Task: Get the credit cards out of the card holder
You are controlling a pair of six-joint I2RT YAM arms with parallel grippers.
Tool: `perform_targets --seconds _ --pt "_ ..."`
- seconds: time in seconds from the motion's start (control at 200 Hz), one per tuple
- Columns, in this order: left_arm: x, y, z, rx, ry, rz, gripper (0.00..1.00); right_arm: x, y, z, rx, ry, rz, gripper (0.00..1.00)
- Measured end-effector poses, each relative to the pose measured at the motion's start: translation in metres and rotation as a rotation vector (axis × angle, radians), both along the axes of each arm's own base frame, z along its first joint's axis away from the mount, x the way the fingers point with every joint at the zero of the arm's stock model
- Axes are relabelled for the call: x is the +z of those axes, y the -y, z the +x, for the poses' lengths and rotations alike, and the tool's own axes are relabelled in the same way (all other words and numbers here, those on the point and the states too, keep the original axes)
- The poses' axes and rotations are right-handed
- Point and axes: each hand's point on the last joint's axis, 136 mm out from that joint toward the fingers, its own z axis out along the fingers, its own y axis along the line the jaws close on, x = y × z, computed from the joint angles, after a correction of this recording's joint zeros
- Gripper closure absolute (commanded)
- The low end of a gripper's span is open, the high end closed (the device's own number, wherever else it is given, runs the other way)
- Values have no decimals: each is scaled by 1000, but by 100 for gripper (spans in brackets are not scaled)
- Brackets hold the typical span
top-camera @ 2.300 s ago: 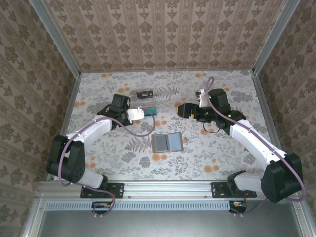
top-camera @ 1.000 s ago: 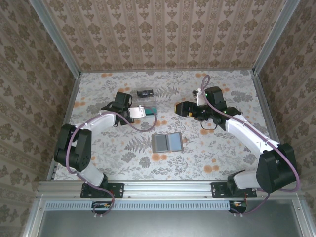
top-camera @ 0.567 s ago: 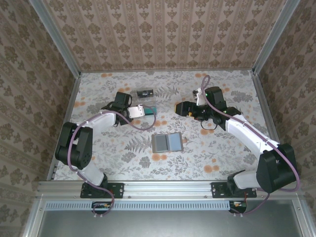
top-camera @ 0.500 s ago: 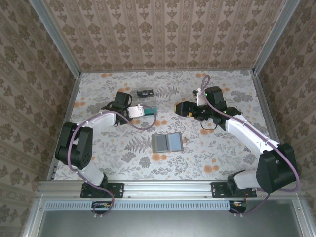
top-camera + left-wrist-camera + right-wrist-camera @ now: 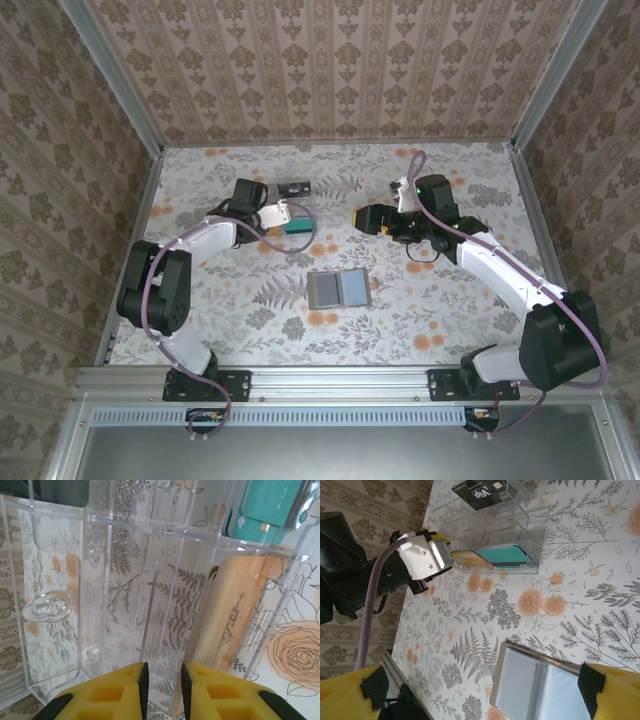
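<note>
The card holder (image 5: pixel 338 289) lies open on the table, grey-blue pocket panels up, also in the right wrist view (image 5: pixel 540 680). A yellow-orange credit card (image 5: pixel 235 615) rests in a slot of the clear tray (image 5: pixel 125 580), just past my left gripper (image 5: pixel 162 672). Its jaws stand slightly apart with nothing between them. From above, the left gripper (image 5: pixel 285 214) sits at the tray's near side. A teal card (image 5: pixel 297 226) and a black card (image 5: pixel 293 188) are in the tray too. My right gripper (image 5: pixel 365 217) hovers wide open to the right, holding nothing.
The clear tray (image 5: pixel 290 205) stands at the back left of the flowered table. Metal frame rails run along the left and right edges. Bare tabletop lies around the card holder and toward the near edge.
The left gripper moved up to the tray with the yellow-orange card and its jaws parted, leaving the card in a slot. The right arm barely shifted.
</note>
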Motion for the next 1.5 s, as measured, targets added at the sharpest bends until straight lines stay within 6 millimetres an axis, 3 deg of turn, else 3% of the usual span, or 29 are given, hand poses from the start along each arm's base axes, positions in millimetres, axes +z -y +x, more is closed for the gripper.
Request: perform_targets --seconds 0.115,0.25,0.39,0.56,0.68,0.89,1.105,1.2,1.27,1.39,1.5 --pt "-1 0 0 5 -3 -4 72 0 1 0 -1 0 1 0" --pt "0 0 -1 19 -6 -20 63 0 1 0 -1 -1 2 0" --pt "15 1 -5 49 6 -72 54 0 1 0 -1 -1 2 0" --pt "47 4 -13 124 34 -214 29 0 -1 -1 5 -1 1 0" --pt "74 4 -19 184 62 -336 0 -4 -9 -5 25 -5 -9 0" --pt "122 -3 -26 352 150 -545 0 -17 -29 -19 71 -12 -72 0" --pt "152 -37 -39 616 250 -773 0 -42 -51 -30 118 -17 -183 1" --pt "162 -58 -44 734 263 -893 0 -51 -58 -37 138 -14 -228 12" --pt "169 -66 -49 790 261 -970 6 -58 -62 -40 148 -15 -255 22" --pt "167 -57 -62 828 181 -1082 22 -71 -63 -43 149 -23 -305 34" --pt "151 -45 -76 868 67 -1150 32 -84 -56 -45 126 -38 -349 48"
